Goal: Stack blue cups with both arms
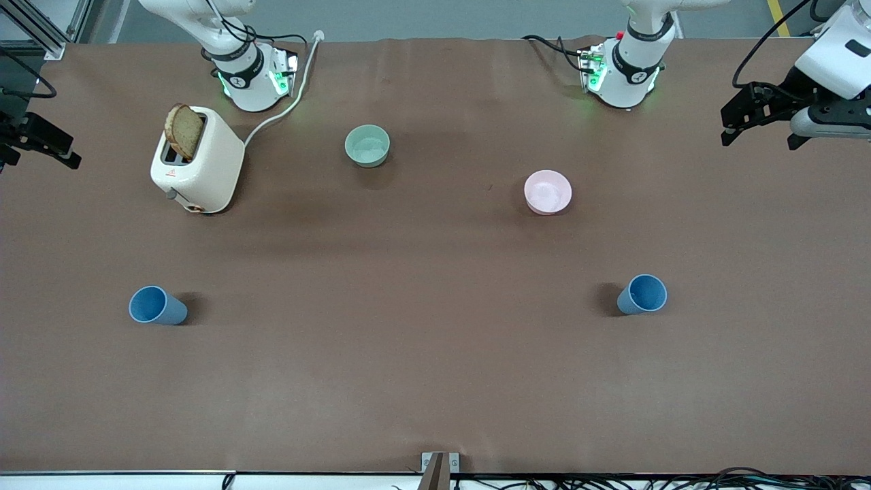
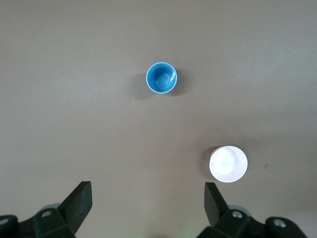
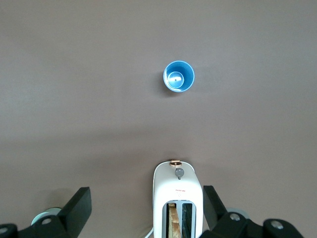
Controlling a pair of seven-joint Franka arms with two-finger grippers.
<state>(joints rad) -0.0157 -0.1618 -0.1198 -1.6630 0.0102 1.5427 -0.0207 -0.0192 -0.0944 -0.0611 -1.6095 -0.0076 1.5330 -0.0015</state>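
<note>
Cups: you have two blue cups, both upright on the table and well apart from each other, both empty.
Cup one: it stands toward the left arm's end of the table, nearer to the front camera than the pink bowl. You see it also in the left wrist view, open mouth up.
Cup two: it stands toward the right arm's end, nearer to the front camera than the toaster. The right wrist view looks straight into it.
Left hand: it is up in the air at the left arm's end of the table, touching nothing. Its fingers are spread wide apart and hold nothing.
Right hand: it is up at the edge of the right arm's end of the table. Its fingers are also spread apart, with nothing between them.
Bowls: the pink bowl and the green bowl stand farther from the front camera than both cups, and both are apart from them.
Toaster: white, with a slice of bread standing out of its slot; its white cable runs to the right arm's base.
</note>
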